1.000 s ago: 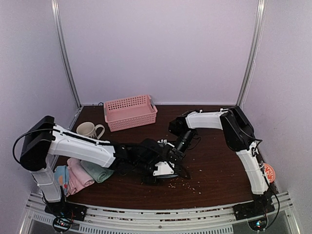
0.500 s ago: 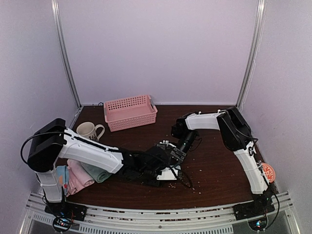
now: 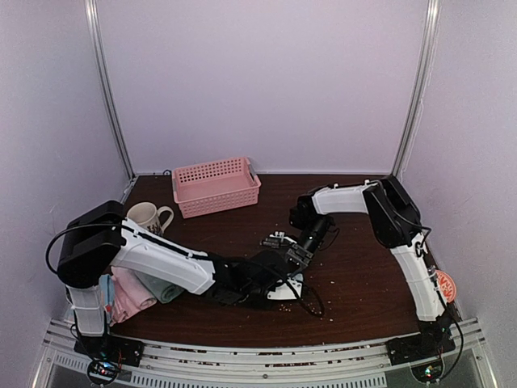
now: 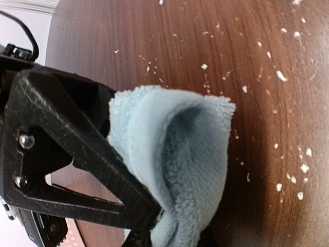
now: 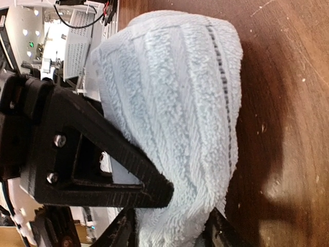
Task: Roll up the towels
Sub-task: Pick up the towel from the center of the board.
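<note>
the left gripper [image 4: 146, 229] pinches the folded light blue terry towel [image 4: 175, 154] on the dark wooden table [image 4: 257, 77]; the right gripper [image 5: 169, 226] straddles it, grip unclear. a weak hold could let the fold spring open.

Light blue towel [image 4: 175, 164] mostly hidden beneath left arm [image 3: 166, 260] from above; wrist views crop its lower end. Near-left towel stack [image 3: 129, 295] half behind same arm.

White shells and black joints clothe the left arm [image 3: 166, 260] and right arm [image 3: 406, 271]. Behind the right arm, by the wall, is what seems a round orange sticker [image 3: 446, 285]. Each pincer finger [image 4: 64, 154] is a black triangular frame with two silver screws [image 4: 25, 140].
</note>
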Robot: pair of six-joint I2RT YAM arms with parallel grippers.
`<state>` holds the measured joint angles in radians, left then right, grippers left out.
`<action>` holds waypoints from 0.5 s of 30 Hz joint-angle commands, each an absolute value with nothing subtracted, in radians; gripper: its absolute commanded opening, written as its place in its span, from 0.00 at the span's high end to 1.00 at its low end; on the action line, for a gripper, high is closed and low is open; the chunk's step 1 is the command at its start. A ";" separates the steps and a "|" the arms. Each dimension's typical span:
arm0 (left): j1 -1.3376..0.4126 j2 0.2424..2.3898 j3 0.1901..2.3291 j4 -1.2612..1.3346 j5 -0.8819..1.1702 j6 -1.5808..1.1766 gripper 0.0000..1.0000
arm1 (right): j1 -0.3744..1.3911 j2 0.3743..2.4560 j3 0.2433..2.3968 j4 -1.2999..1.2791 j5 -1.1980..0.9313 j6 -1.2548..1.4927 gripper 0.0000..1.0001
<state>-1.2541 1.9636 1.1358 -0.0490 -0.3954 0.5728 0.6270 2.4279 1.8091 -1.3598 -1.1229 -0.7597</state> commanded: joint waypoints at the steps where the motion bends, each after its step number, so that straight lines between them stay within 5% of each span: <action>1: -1.229 1.989 1.125 -0.075 -0.394 0.553 0.89 | 0.586 2.322 1.775 -1.359 -0.935 -0.722 0.50; 7: -1.212 1.924 1.145 -0.105 -0.363 0.527 0.96 | 0.487 2.116 1.833 -1.359 -0.926 -0.686 0.36; 15: -1.119 1.877 1.326 -0.223 -0.267 0.392 0.96 | 0.316 1.923 1.779 -1.357 -0.908 -0.692 0.38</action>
<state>-1.1759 1.9366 1.2060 -0.1627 -0.3447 0.4950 0.3801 1.9785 1.8210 -1.3457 -0.9367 -0.6918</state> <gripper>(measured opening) 0.185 0.629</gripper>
